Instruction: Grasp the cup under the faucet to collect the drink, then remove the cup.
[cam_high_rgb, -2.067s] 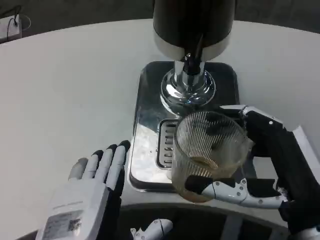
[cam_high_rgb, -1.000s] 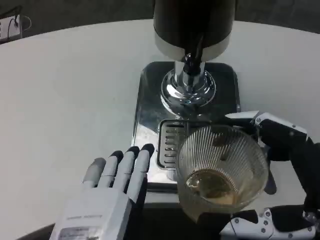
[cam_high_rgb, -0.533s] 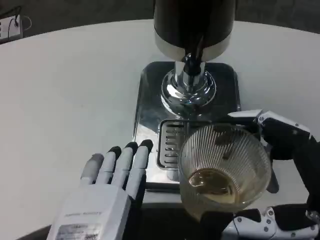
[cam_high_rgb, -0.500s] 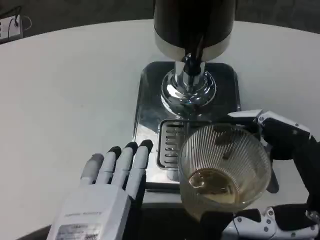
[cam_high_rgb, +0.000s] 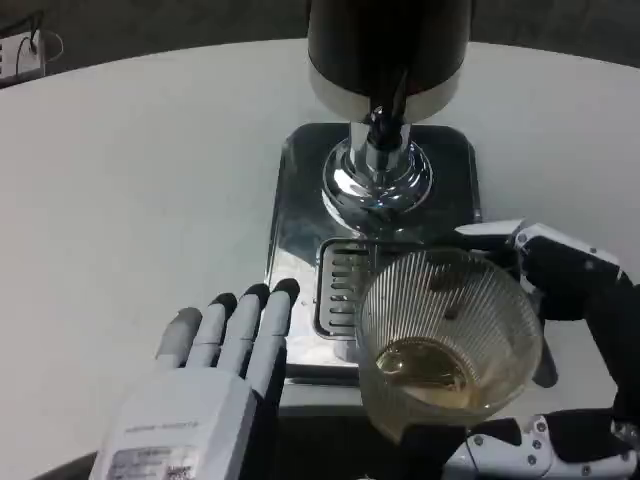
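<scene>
**Cup with drink held in right hand, near edge of dispenser tray**

I see my right hand wrapped around the ribbed glass cup; black-and-white fingers curve around the far side of the cup, and a thumb shows at the bottom right against the near side, so the cup is clamped between them. The cup is tilted a little toward the camera, mouth open to me, with amber liquid pooled in the bottom. It sits over the near right corner of the steel drip tray, overlapping the slotted grate; I cannot tell if its base touches the tray or is lifted off it. The cup is nearer to me than the faucet, not directly below it.

The dispenser's dark body stands on a chrome base at the far half of the tray.

My left hand is held flat, palm down, above the white table just left of the tray. Its fingers are straight, close together side by side, holding nothing, with black tips pointing toward the tray's near left corner.

A white power strip lies at the far left edge of the table.
</scene>
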